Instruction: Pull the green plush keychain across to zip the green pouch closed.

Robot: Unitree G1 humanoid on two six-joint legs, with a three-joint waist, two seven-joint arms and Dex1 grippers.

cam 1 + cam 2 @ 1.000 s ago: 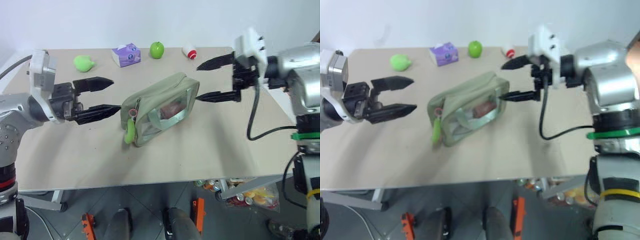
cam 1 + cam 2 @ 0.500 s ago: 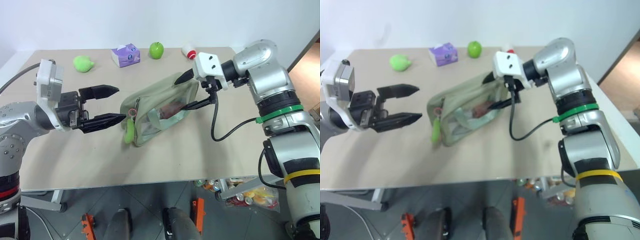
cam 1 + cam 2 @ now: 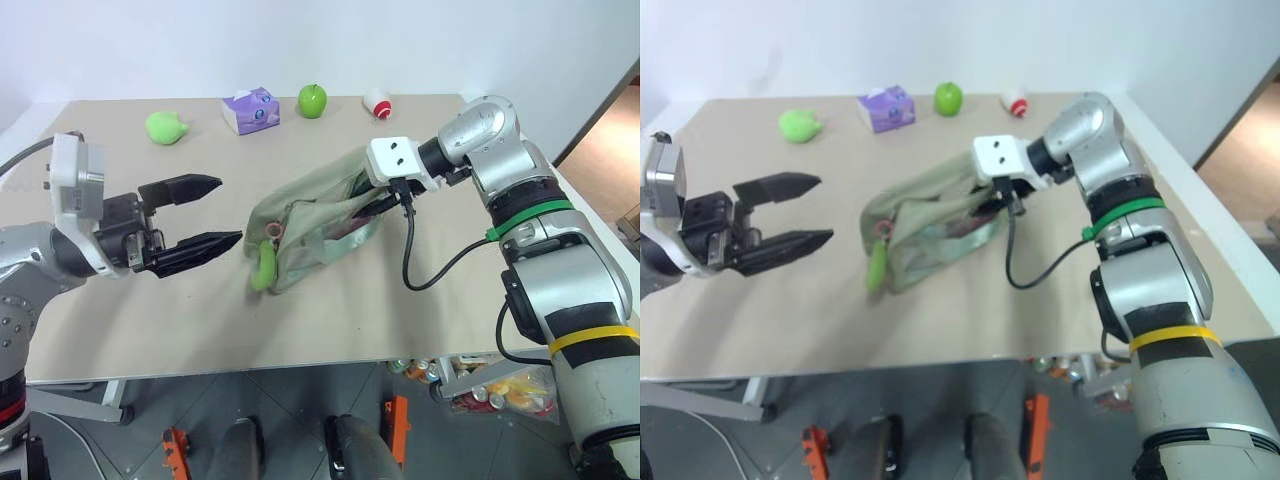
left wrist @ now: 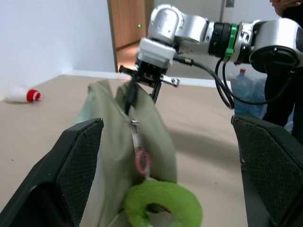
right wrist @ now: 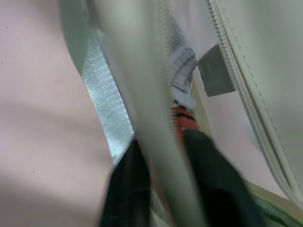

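Note:
The green pouch (image 3: 305, 228) lies across the middle of the table (image 3: 440, 300), its top zipper gaping and its right end bunched upward. The green plush keychain (image 3: 264, 268) hangs from the zipper's pink ring (image 4: 141, 163) at the pouch's left end. My right gripper (image 3: 370, 206) is shut on the pouch's top edge at its right end; the right wrist view shows the fabric edge (image 5: 163, 156) pinched between the black fingers (image 5: 128, 189). A little to the left of the keychain, my left gripper (image 3: 229, 210) stands open, touching nothing.
Along the table's far edge sit a lime pear-shaped lump (image 3: 167, 127), a purple tissue pack (image 3: 251, 109), a green apple (image 3: 313, 99) and a small red-and-white object (image 3: 378, 102). A person in dark clothes (image 4: 284, 80) stands beyond the right arm.
My right gripper came down onto the pouch's right end and shut on its top edge, bunching the fabric up. The left gripper stays open in about the same place.

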